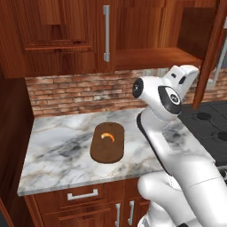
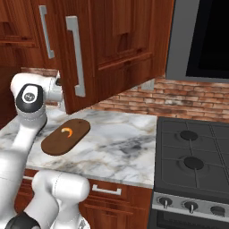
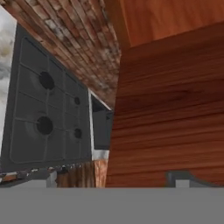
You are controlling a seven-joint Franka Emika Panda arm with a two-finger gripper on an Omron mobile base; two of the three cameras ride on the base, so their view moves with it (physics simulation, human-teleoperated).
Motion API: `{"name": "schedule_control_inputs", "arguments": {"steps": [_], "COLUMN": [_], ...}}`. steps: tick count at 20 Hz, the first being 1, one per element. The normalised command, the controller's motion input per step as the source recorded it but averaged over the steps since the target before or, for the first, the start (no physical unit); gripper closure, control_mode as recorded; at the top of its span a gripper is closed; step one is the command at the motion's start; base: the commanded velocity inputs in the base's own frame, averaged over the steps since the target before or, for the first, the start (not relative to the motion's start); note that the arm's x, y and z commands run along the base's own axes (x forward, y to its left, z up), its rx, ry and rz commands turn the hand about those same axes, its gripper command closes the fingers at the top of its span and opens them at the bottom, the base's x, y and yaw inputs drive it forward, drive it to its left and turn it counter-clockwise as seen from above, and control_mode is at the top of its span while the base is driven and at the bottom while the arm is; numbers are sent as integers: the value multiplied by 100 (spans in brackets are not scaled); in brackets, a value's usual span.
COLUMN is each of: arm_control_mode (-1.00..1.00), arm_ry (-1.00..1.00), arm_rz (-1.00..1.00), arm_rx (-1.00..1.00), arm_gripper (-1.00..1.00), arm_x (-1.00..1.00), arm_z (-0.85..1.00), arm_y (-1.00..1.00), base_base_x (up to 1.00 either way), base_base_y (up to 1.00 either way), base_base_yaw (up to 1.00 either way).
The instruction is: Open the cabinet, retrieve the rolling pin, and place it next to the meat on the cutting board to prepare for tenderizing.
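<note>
The cabinet [image 1: 62,35] hangs over the worktop with its left door shut and its right door [image 1: 212,57] swung out; in the right base view that door [image 2: 116,49] stands in front with its long silver handle [image 2: 76,62]. The bare shelf [image 1: 155,56] shows inside; the rolling pin is out of view. On the dark cutting board [image 1: 106,153] [image 2: 58,143] lies the small orange meat [image 1: 107,136] [image 2: 67,132]. My gripper [image 3: 113,178] is open, up by the open door's wooden face, holding nothing.
A black stove [image 2: 192,156] [image 3: 43,100] adjoins the marble worktop [image 1: 62,146] on the right, with a dark appliance [image 2: 201,40] above it. A brick wall [image 1: 80,93] backs the counter. Drawers with short handles [image 1: 82,194] sit below.
</note>
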Motion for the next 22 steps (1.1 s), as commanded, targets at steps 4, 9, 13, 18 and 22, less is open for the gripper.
{"name": "schedule_control_inputs", "arguments": {"steps": [4, 9, 13, 18, 22], "arm_control_mode": [-100, -100, -100, -100, -100], "arm_ry": [0, 0, 0, 0, 0], "arm_rz": [-4, 0, 0, 0, 0], "arm_rx": [1, 3, 4, 2, 2], "arm_gripper": [-100, -100, -100, -100, -100], "arm_x": [3, 15, 11, -1, -1], "arm_z": [0, -4, -6, -1, 0], "arm_y": [-94, -94, -86, -54, -30], "base_base_x": [0, 0, 0, 0, 0], "base_base_y": [0, 0, 0, 0, 0], "base_base_yaw": [0, 0, 0, 0, 0]}}
